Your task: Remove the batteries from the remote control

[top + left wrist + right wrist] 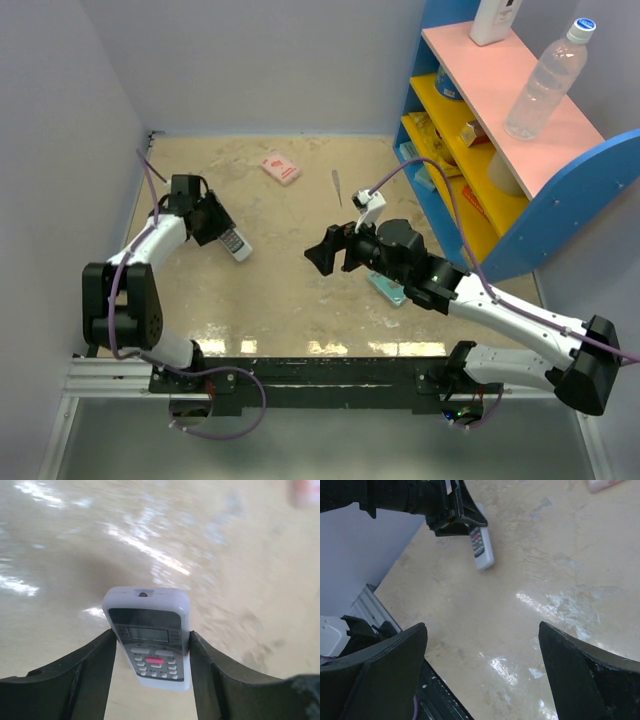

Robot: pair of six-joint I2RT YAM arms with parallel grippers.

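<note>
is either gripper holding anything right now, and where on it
The left gripper grips the slim white remote control with the dark keypad by its two long side edges, around the display. The right gripper is open and empty.

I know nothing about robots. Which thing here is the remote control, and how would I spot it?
On the left side of the beige table, find the black left gripper. Between its fingers is the remote control: a slim white bar with a small screen and a red button, unlike the pink packet farther back or the teal box by the right arm.
</note>
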